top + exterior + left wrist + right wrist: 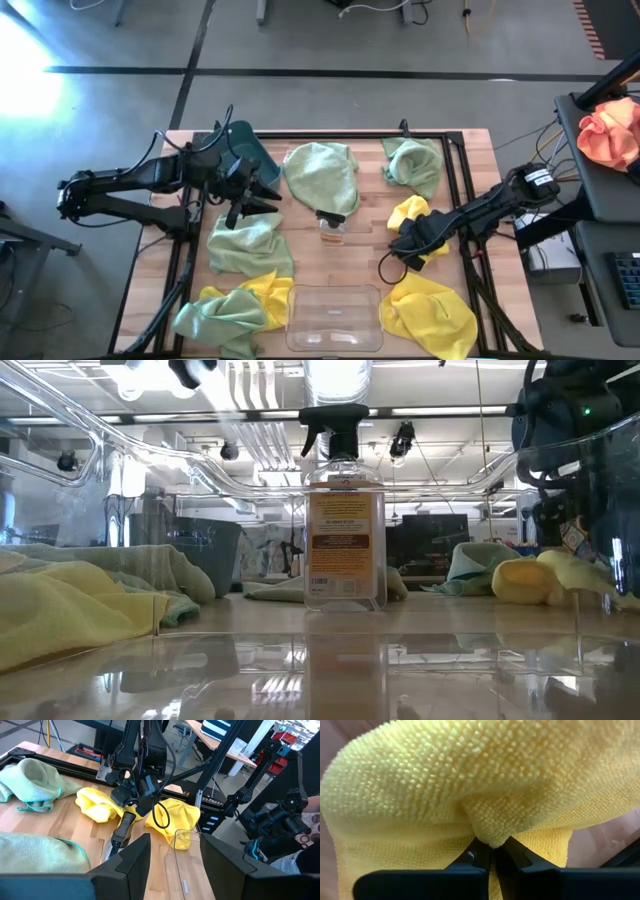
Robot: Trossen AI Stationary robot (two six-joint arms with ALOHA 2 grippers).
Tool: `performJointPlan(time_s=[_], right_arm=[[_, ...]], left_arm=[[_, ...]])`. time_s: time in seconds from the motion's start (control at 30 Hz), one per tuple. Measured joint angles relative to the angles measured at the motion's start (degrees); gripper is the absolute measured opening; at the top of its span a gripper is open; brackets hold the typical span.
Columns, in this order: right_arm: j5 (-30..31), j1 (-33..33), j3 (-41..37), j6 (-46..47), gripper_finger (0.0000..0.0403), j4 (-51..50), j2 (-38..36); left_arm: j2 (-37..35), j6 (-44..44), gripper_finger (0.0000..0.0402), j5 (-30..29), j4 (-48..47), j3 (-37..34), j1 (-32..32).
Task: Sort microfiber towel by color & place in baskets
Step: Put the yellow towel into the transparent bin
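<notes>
My right gripper is shut on a yellow towel near the table's right edge. My left gripper hovers open at the left, beside the teal basket, above a green towel. More green towels lie at the far middle and far right. A green-and-yellow pair lies by the near left corner. Another yellow towel sits near right. The clear basket stands at the near edge. My right gripper pinches a raised fold of the yellow towel between its two fingertips. The cloth bunches up over the fingers and fills the right wrist view. In the low view the towel still lies on the table.
A clear spray bottle with a black trigger head stands at the table's middle, between both arms. A black frame rail runs along the table's sides. An orange-pink cloth lies off the table to the right.
</notes>
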Motion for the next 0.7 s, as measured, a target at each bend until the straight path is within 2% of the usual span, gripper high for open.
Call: performJointPlan(time_s=[0.23, 0.4, 0.6, 0.7], right_arm=[[1.1, 0.0, 5.8, -0.7, 0.0010, -0.2, 0.0], [6.2, -0.1, 13.4, -2.8, 0.0010, -1.6, 0.0], [13.2, -0.9, 25.2, -3.7, 0.0009, -7.8, 0.0], [14.9, -1.0, 31.1, -3.5, 0.0009, -8.7, 0.0]], left_arm=[[0.2, 0.0, 0.0157, -0.4, 0.1, 0.0, 0.0], [0.2, 1.9, 0.0157, -0.4, 0.0, 0.0, 0.0], [0.2, 5.0, 0.0157, -0.4, -0.6, 0.0, 0.0], [0.2, 6.1, 0.0157, -0.5, -1.7, 0.0, 0.0]])
